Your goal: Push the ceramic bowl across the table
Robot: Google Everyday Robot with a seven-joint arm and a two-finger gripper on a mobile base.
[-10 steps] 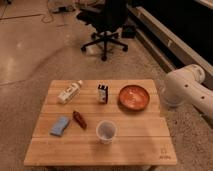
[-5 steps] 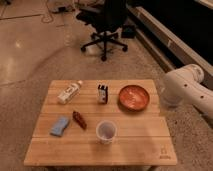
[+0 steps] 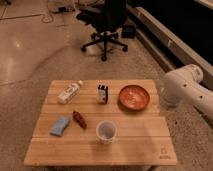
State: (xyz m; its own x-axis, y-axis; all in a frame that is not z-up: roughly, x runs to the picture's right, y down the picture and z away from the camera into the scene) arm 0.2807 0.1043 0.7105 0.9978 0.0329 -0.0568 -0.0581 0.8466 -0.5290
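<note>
On the slatted wooden surface point(image 3: 135, 145), a blue cloth point(image 3: 60, 126) lies near the left edge, with a white bottle point(image 3: 70, 92) on its side farther back. Just right of the cloth lies a small reddish-brown packet point(image 3: 79, 119). A small dark carton point(image 3: 102, 93) stands upright near the middle, and a whitish plastic cup point(image 3: 106, 131) stands nearer the front. The orange-red bowl point(image 3: 134, 96) sits right of the carton, toward the back right corner (apart from everything else). Off the right edge bends the white arm point(image 3: 187, 87). Its claw is out of sight on that side, fingers partly open; what it holds, if anything, cannot be told.
</note>
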